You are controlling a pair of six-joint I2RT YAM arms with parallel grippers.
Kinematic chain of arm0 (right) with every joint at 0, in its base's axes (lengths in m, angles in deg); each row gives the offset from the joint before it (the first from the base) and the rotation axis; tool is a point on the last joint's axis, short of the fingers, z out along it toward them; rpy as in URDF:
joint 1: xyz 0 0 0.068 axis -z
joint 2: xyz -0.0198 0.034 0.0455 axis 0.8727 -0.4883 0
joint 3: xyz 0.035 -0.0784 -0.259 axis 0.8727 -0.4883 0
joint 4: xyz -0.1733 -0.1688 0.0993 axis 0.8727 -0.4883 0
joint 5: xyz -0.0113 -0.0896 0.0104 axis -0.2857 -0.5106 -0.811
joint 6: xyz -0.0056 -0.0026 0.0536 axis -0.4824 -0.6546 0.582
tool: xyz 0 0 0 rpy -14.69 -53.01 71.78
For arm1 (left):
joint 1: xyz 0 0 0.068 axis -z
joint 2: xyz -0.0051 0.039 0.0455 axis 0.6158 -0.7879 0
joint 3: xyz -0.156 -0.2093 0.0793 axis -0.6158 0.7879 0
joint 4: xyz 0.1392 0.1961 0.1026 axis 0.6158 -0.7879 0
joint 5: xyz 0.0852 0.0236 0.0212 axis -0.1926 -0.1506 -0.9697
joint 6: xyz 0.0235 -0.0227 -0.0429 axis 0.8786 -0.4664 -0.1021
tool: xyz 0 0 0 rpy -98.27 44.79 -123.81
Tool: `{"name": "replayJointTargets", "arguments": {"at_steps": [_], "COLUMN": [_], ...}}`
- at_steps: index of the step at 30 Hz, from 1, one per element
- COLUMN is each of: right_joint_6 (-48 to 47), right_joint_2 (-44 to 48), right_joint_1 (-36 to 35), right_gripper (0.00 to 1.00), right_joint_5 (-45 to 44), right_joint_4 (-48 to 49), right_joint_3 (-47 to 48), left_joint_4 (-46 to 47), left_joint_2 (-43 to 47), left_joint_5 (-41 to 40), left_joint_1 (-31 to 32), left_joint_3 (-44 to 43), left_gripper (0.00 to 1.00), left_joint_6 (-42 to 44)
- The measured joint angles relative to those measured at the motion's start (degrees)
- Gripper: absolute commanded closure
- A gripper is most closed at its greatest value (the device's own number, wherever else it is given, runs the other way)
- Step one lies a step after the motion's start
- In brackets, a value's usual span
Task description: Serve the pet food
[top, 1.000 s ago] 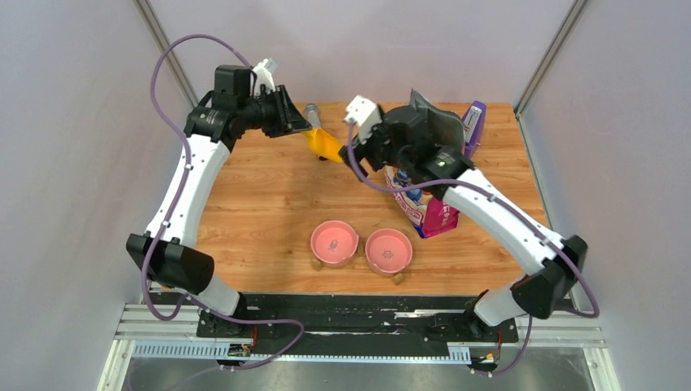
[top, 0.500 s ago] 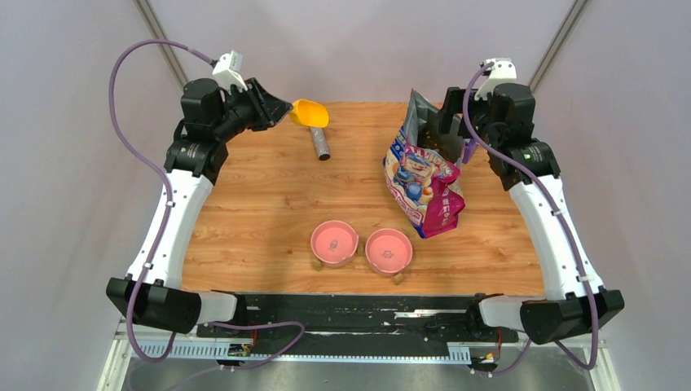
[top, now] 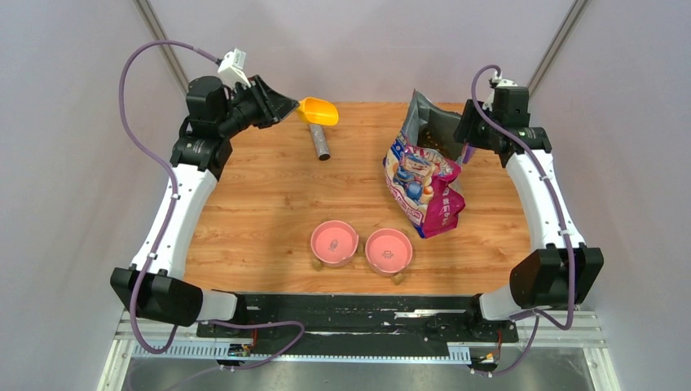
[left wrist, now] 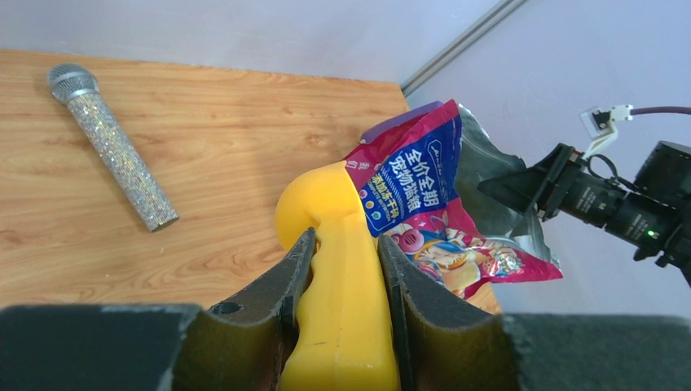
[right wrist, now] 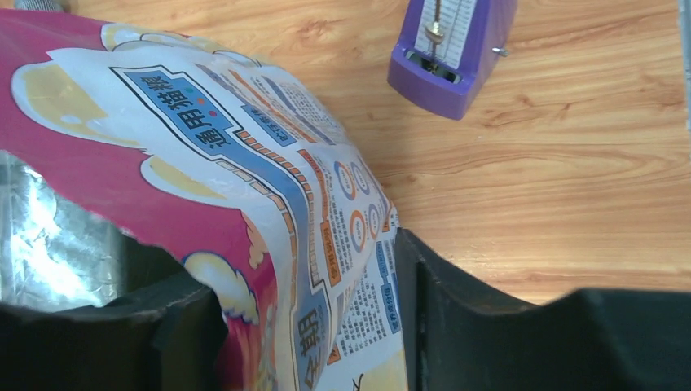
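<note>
Your left gripper (left wrist: 344, 240) has both jaws pressed flat against the handle of the yellow scoop (left wrist: 342, 285), so it holds the scoop firmly. The scoop is off the table (top: 269, 195) at the far left corner, beside the head of the glittery microphone (left wrist: 114, 151), with its cup pointing across toward the bag.

Your right gripper (right wrist: 305, 273) straddles the rim of the cat-print bag (top: 424, 183). One finger is on the foil inside and the other is on the printed outside. The jaws stand fairly wide with the wall between them, and you cannot tell whether they are pinching it.

The pet food (top: 437, 142) shows only as dark specks low in the bag's open mouth, just beside your right gripper and well apart from the scoop. The specks are too small to make out clearly.

The purple metronome (right wrist: 452, 49) stands on the table behind the bag. The two pink bowls (top: 334, 242) sit side by side at the near edge, between the arm bases.
</note>
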Motion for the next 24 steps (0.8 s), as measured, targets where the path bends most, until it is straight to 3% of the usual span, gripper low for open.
{"name": "replayJointTargets", "arguments": {"at_steps": [3,5,6,7,24], "right_joint_6": [-0.8,-1.3,-1.7,-2.1,-2.4], "right_joint_2": [-2.3,-3.3,-3.8,-4.0,-5.1], "right_joint_1": [0.2,0.4,0.7,1.1,14.2], "right_gripper": [0.64,0.83,0.97,1.00,1.00], "right_joint_5": [2.0,3.3,4.0,4.7,9.8], "right_joint_4": [-0.1,0.0,0.0,0.1,2.2], "right_joint_3": [1.0,1.8,2.1,2.3,2.7], "left_joint_4": [0.3,0.3,0.3,0.3,0.3], "left_joint_2": [-1.0,-1.7,-2.1,-2.5,-3.5], "left_joint_5": [0.7,1.1,1.3,1.4,2.6], "left_joint_1": [0.0,0.0,0.0,0.0,0.0], "left_joint_3": [0.0,-0.1,-0.1,-0.2,-0.2], "left_gripper": [1.00,1.00,1.00,1.00,1.00], "left_joint_6": [-0.7,-0.9,-0.9,-0.9,-1.6]}}
